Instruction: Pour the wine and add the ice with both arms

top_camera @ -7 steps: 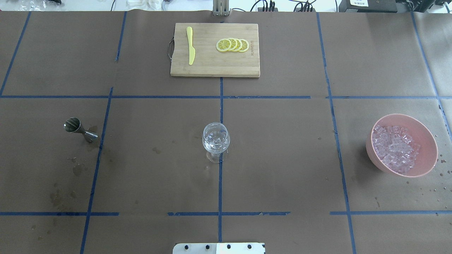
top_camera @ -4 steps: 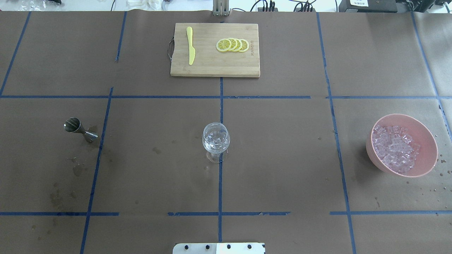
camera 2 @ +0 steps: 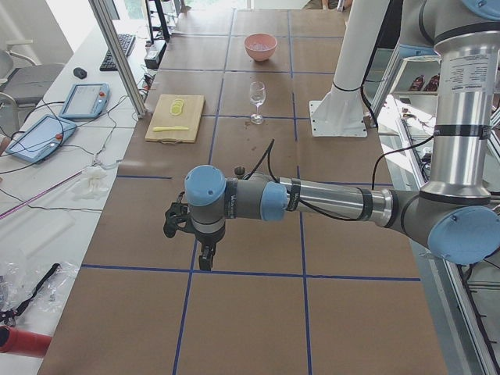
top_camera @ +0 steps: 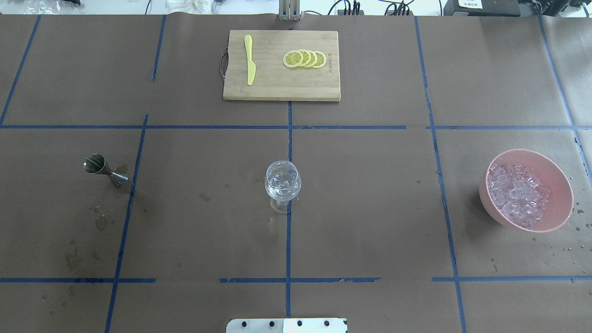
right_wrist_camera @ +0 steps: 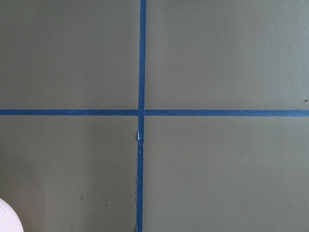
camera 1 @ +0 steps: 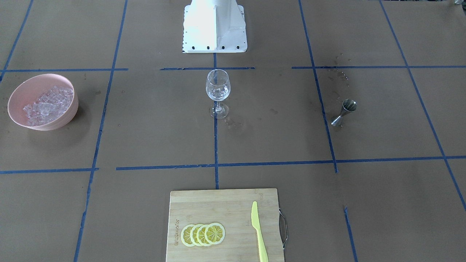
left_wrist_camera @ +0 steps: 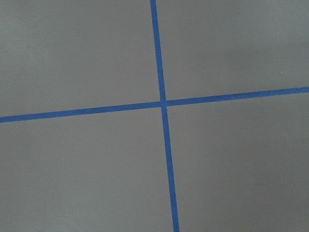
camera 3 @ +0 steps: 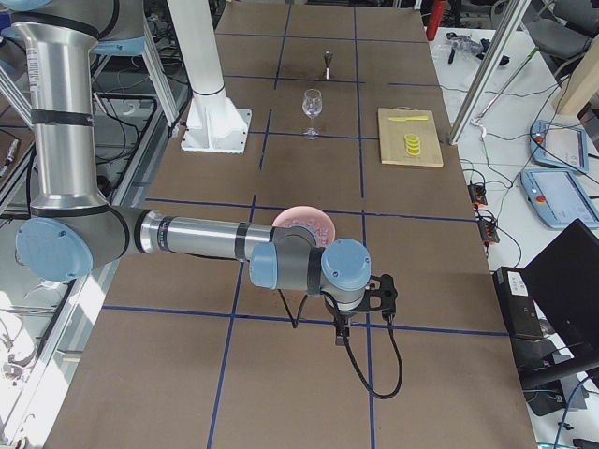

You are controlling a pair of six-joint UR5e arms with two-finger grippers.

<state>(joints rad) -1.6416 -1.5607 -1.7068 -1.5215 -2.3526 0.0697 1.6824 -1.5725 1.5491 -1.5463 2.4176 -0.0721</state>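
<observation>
Left gripper (camera 2: 205, 262) and right gripper (camera 3: 339, 333) are hanging wide, grips unreadable; clear ice cubes (top_camera: 518, 196) are sitting in the round pink bowl (top_camera: 563, 185), perhaps some inside the clear stemmed wine glass (top_camera: 282, 182), which is needing a gentle approach

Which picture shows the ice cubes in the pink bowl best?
The overhead view: it looks down into the bowl of ice. Front view shows it too; side views, tiny or partly hidden; wrist views, none.
</observation>
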